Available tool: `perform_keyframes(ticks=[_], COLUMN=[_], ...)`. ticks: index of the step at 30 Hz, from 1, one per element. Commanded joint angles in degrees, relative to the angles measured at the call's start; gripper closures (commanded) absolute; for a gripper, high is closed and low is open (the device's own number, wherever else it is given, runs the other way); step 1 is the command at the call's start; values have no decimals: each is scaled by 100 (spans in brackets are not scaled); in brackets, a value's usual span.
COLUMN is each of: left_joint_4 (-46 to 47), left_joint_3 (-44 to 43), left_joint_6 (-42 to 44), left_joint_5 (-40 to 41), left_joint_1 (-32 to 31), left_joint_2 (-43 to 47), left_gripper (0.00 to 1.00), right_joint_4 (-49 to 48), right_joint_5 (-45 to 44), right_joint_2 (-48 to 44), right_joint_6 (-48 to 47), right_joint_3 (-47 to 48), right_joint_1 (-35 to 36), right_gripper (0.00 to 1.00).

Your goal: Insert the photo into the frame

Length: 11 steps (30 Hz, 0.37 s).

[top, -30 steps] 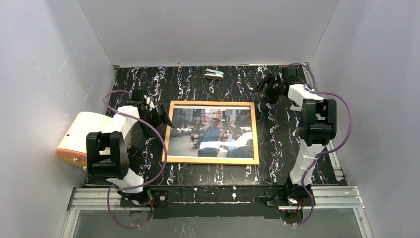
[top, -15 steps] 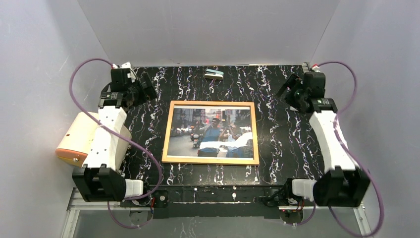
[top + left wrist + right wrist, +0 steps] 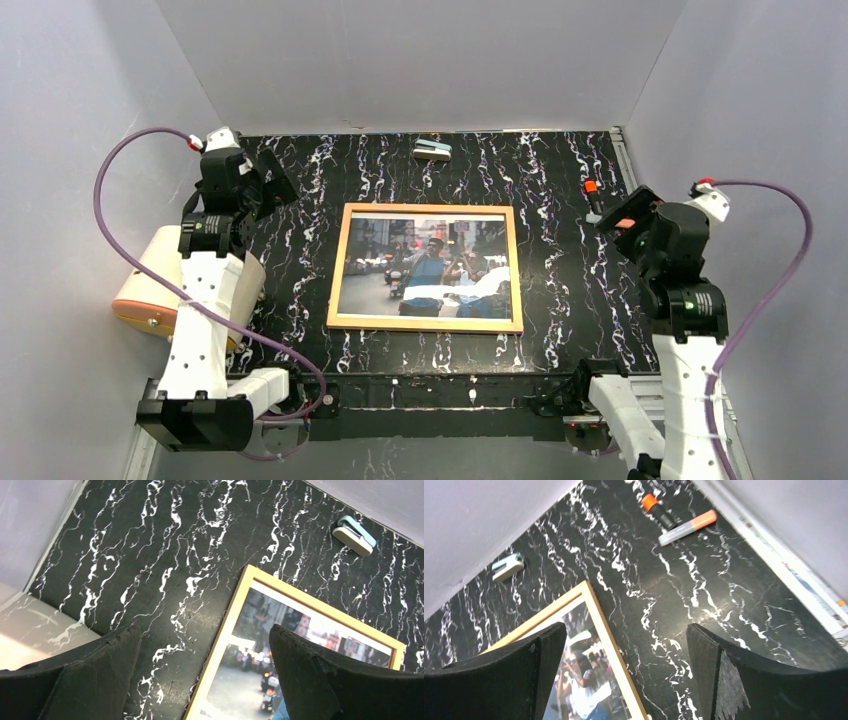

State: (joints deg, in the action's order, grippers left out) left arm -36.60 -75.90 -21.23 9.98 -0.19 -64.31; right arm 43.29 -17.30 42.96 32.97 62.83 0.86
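glossy street photo [image 3: 425, 272] (blue clothing) lies inside the thin light-wood frame [image 3: 428, 208]; left tool [image 3: 203, 630] and right tool [image 3: 625, 627] gape empty.

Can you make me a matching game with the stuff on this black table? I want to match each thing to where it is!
Things:
1. frame
2. photo
3. white-and-teal thing
4. orange-capped marker

Places:
A. inside the light wooden border
B. far over on the right side
C. lying flat in the middle
D. alone at the far edge

Pairs: 1-C, 2-A, 3-D, 4-B
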Motion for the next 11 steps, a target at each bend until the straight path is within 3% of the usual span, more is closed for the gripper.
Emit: perform_keyframes(ticks=[1, 11], left_joint_4=[-323, -304], left_joint_3=[167, 339], left_joint_6=[-151, -86], left_joint_5=[446, 501], left_joint_1=[-33, -69], left_joint_2=[373, 467], left_gripper=[2, 2], right_joint_4=[118, 143], right_joint_5=[-837, -694], right_joint_2=[-207, -59], right_joint_6=[-146, -215], right_joint_3=[309, 291], right_joint_1=[8, 10], right_gripper=[1, 1])
